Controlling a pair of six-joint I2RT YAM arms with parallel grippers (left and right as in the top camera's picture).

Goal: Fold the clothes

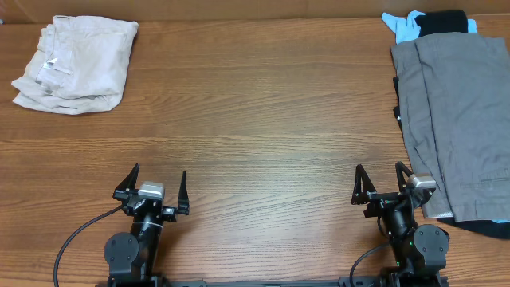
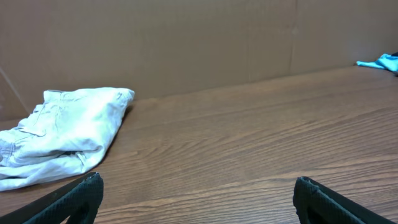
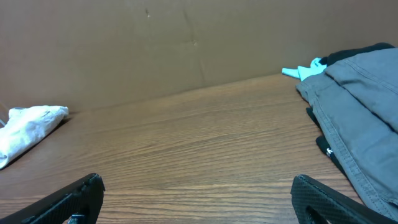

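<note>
The grey shorts (image 1: 458,119) lie flat on a pile at the table's right edge, on top of black and light-blue garments. They also show at the right of the right wrist view (image 3: 364,118). My left gripper (image 1: 156,185) is open and empty near the front edge at the left; its fingertips (image 2: 198,190) frame bare wood. My right gripper (image 1: 379,178) is open and empty near the front edge, just left of the shorts' lower corner; its fingertips (image 3: 198,190) frame bare wood too.
A folded cream-beige garment (image 1: 76,64) lies at the back left and shows in the left wrist view (image 2: 62,134). A light-blue garment (image 1: 402,24) and a black garment (image 1: 442,21) stick out behind the shorts. A brown wall stands behind the wooden table (image 1: 255,135).
</note>
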